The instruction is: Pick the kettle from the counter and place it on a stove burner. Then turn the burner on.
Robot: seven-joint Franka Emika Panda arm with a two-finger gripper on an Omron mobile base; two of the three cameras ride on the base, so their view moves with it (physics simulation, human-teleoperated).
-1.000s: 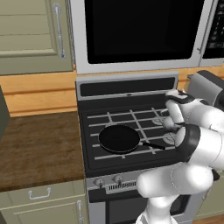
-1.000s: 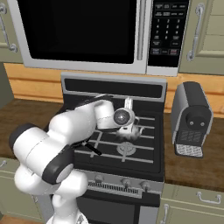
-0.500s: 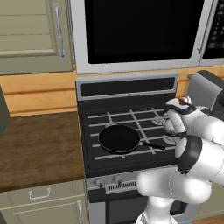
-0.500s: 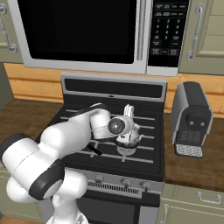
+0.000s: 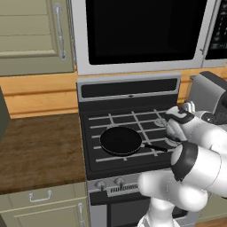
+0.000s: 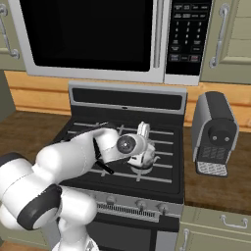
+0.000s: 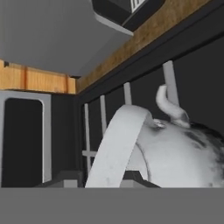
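Observation:
The silvery-grey kettle (image 6: 145, 158) is held upright just above the front right stove burner (image 6: 136, 170) of the black cooktop, spout to the right. My gripper (image 6: 143, 133) reaches in from the left at the top of its arched handle. In the hand view the pale handle band runs up between the two dark fingertips of my gripper (image 7: 103, 179), with the kettle (image 7: 179, 151) body and spout just behind. The dark wood counter (image 5: 40, 150) lies left of the stove.
A round black frying pan (image 5: 120, 140) occupies the front left burner, handle pointing right toward the kettle. A grey coffee machine (image 6: 215, 132) stands on the counter right of the stove. Knobs (image 6: 139, 203) line the stove front. A microwave (image 6: 88, 34) hangs above.
The arm has swung forward and down, and the kettle came down toward the front right burner. The pan has not moved.

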